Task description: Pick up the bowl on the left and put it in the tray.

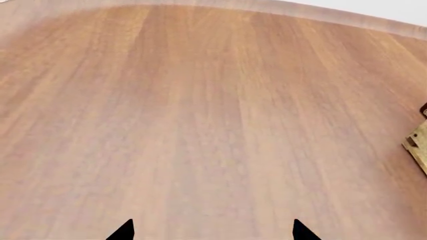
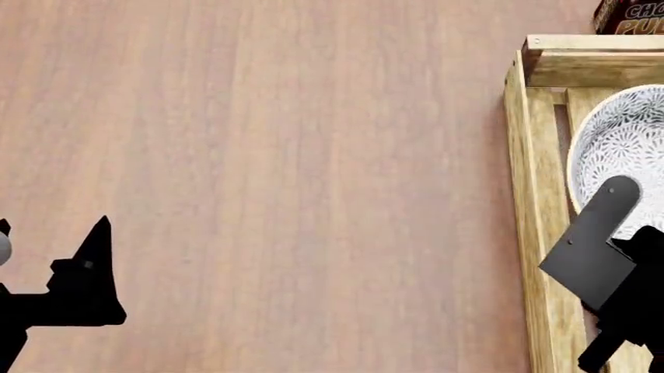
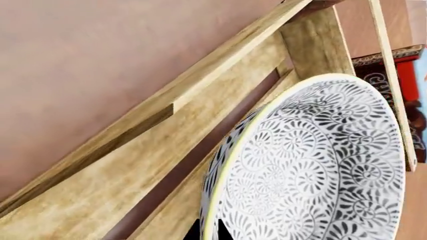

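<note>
The bowl (image 2: 623, 144), white with a grey-blue floral pattern, is inside the outline of the tray (image 2: 534, 194), a light-wood slatted crate at the right edge of the head view. My right gripper (image 2: 620, 190) is shut on the bowl's near rim. In the right wrist view the bowl (image 3: 313, 165) fills about the right half of the frame, and the rim passes between the dark tips of my right gripper (image 3: 211, 231). Whether the bowl rests on the tray slats (image 3: 100, 195) cannot be told. My left gripper (image 2: 50, 229) hovers open over bare table at the lower left; in its own wrist view the left gripper (image 1: 213, 231) holds nothing.
A chocolate pudding box (image 2: 627, 14) stands just beyond the tray's far end rail, red in the right wrist view (image 3: 400, 90). A corner of the tray (image 1: 419, 145) shows at the edge of the left wrist view. The wooden table (image 2: 291, 155) spreads between the arms.
</note>
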Controlling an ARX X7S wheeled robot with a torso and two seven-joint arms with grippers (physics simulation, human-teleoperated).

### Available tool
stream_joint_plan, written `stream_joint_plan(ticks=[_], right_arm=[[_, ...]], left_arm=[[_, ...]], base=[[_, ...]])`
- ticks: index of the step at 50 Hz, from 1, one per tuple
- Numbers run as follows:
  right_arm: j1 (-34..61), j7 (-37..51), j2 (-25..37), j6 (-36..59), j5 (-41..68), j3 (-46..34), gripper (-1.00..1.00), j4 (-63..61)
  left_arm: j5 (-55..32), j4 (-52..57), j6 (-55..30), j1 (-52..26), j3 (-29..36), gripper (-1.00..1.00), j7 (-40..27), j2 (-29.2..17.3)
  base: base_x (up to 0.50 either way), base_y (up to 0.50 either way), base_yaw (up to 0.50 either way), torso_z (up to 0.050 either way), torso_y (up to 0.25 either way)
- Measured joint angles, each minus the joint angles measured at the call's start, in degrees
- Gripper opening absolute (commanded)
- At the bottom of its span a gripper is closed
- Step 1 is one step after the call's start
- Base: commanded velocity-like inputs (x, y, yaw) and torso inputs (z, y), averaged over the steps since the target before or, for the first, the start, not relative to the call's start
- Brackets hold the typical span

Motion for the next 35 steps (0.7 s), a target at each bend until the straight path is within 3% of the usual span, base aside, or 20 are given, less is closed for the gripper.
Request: stream_joint_plan(ticks=[20, 21, 35], right_arm=[[2.2, -1.1, -3.9, -5.8, -0.1, -1.7, -1.0, 7.7], [2.2, -1.2, -3.9, -5.8, 0.0, -1.8, 1.0, 7.8], [1.3, -0.8, -4.2, -5.3, -2.7, -2.1, 1.0, 9.5]], left_arm=[[0.0, -0.2, 0.2, 0.0, 0.5, 1.0, -0.5, -0.4], [-0.1, -0.2, 0.2, 0.0, 0.5, 1.0, -0.5, -0.4], [-0.3, 0.0, 0.2, -0.1, 0.8, 1.0, -0.8, -0.6]], base=[[0.0, 0.0, 0.0, 0.0, -0.002], [0.0, 0.0, 0.0, 0.0, -0.011], [0.0, 0.0, 0.0, 0.0, -0.001]])
